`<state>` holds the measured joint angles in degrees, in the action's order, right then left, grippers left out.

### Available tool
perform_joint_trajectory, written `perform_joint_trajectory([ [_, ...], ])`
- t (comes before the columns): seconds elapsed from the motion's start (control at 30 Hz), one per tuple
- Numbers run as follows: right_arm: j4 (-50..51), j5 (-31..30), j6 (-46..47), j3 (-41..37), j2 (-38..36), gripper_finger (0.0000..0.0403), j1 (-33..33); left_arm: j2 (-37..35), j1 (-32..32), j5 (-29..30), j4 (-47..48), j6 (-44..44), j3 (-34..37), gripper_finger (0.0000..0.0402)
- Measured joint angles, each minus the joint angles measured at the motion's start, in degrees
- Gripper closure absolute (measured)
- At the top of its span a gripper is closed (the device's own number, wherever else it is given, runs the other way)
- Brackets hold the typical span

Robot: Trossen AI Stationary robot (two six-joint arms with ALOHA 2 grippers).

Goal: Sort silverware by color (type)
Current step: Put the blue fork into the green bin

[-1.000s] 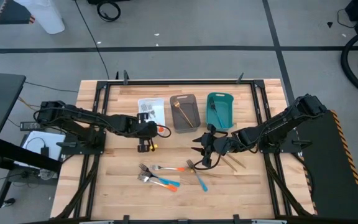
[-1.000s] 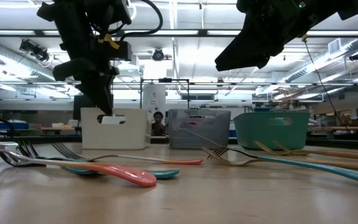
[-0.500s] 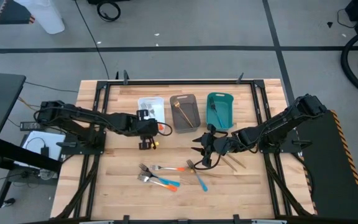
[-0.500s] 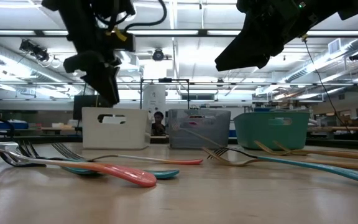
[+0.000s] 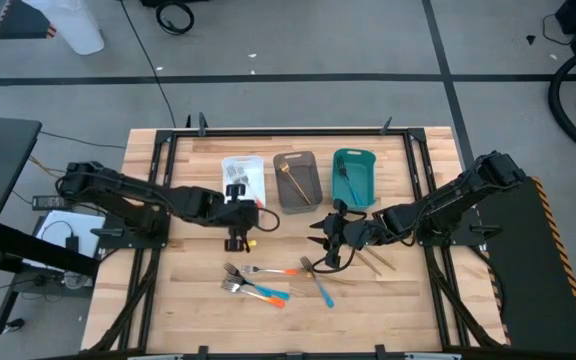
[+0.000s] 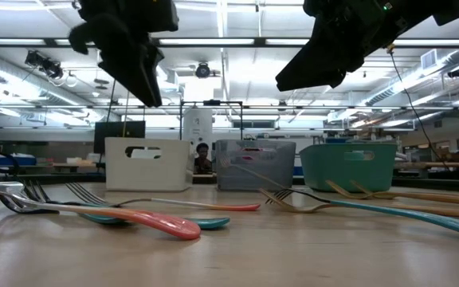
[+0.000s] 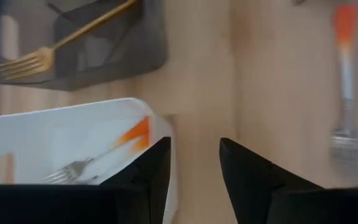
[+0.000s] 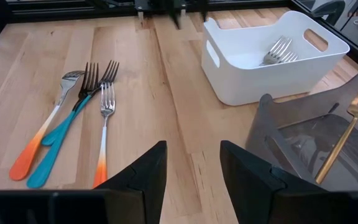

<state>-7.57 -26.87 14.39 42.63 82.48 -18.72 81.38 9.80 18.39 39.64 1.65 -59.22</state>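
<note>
Silverware lies near the table's near edge: orange-handled forks (image 8: 102, 140) (image 8: 50, 130) and a teal-handled fork (image 8: 64, 134). A teal-handled one (image 5: 320, 285) and slim gold ones (image 5: 376, 260) lie by my right gripper (image 5: 320, 248), which hovers open over the table's middle. At the back stand a white bin (image 5: 243, 178), a grey bin (image 5: 296, 182) and a teal bin (image 5: 355, 178). An orange-handled fork (image 7: 101, 155) lies in the white bin and a gold fork (image 7: 55, 46) in the grey one. My left gripper (image 7: 194, 180) hangs open above the white bin's near right corner.
The three bins stand side by side along the far part of the table. Bare wood lies between the bins and the loose silverware. Black frame rails (image 5: 158, 180) run down both sides of the table.
My left gripper has opened and risen from the white bin's rim to well above it. My right gripper has kept still.
</note>
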Motion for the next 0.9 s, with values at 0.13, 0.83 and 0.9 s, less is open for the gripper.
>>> perform_joint_trajectory([
  [0.13, 0.0, 0.0, 0.2, 0.0, 0.0, 0.0243, 0.0, 0.0, 1.5, -3.0, -0.5, 5.8, 0.0, 0.0255],
  [0.83, 2.0, 9.0, 8.3, 0.3, 4.5, 0.0243, -0.3, 0.0, 9.9, -3.6, -10.2, 15.2, 0.7, 0.0255],
  [0.9, 3.9, 10.4, 9.6, 1.2, 5.8, 0.0243, -0.3, 0.0, 10.3, -3.5, -11.2, 15.8, 0.7, 0.0255],
])
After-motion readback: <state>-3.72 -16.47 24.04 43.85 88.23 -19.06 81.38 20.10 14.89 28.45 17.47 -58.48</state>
